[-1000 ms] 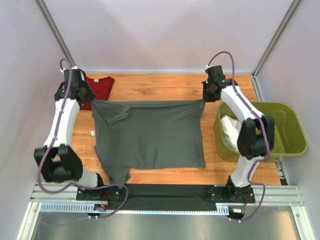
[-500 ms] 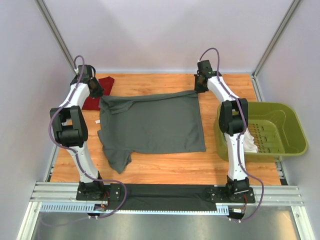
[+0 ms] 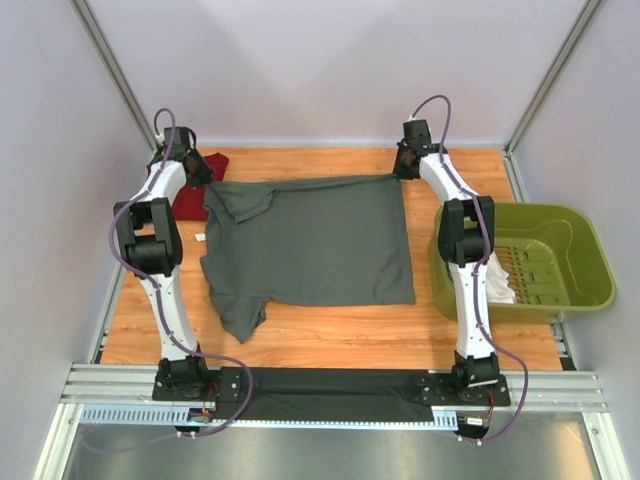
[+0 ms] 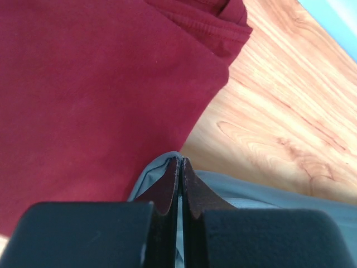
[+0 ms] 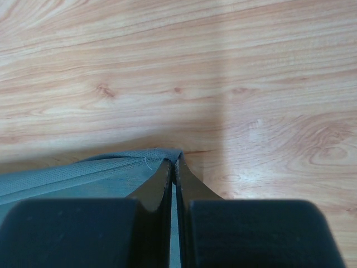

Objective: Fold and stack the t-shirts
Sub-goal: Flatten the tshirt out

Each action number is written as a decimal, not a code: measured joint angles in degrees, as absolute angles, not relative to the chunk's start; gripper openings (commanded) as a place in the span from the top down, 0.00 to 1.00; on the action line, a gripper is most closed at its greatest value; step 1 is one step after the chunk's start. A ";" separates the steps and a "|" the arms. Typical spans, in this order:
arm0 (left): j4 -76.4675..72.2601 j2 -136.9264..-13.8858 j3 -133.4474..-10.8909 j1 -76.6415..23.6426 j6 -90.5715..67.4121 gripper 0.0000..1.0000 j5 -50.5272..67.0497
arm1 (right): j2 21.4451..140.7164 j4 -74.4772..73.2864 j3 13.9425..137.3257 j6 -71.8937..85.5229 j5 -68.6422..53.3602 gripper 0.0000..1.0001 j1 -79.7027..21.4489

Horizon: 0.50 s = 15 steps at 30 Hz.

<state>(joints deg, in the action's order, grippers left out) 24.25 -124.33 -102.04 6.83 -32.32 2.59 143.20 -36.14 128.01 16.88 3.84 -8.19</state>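
1. The dark grey cotton t-shirt [image 3: 310, 240] lies spread over the middle of the wooden table [image 3: 330, 345]. Its far edge is drawn into a fairly straight line between the two arms.
2. The left fingers [image 4: 179, 167] are pressed fully together on the far-left corner of that shirt, with a thin fold of grey fabric pinched between them.
3. The right fingers [image 5: 174, 167] are likewise clamped tight on the far-right corner, low over the bare wood.
4. Holding both far corners apart likely keeps the cloth taut and flat, ready for a clean fold.
5. The near-left sleeve is bunched and the far-left sleeve lies flopped onto the body, so the shirt is not yet square.
6. The dark red t-shirt [image 3: 213, 165] sits at the far-left corner of the table, right beneath the left fingers and touching the grey shirt's corner. It could snag if dragged.
7. The olive-green plastic basket [image 3: 600, 262] stands to the right, beside the right arm and apart from the shirt. Something pale lies inside it.
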 measured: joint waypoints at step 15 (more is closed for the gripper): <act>24.29 -123.48 -101.32 5.98 -32.10 0.34 5.54 | 144.27 -35.03 128.35 17.56 3.36 1.00 -8.16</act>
<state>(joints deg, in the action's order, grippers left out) 24.29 -123.48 -101.32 5.98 -32.10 5.54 144.27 -35.03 128.35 17.56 3.36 -8.16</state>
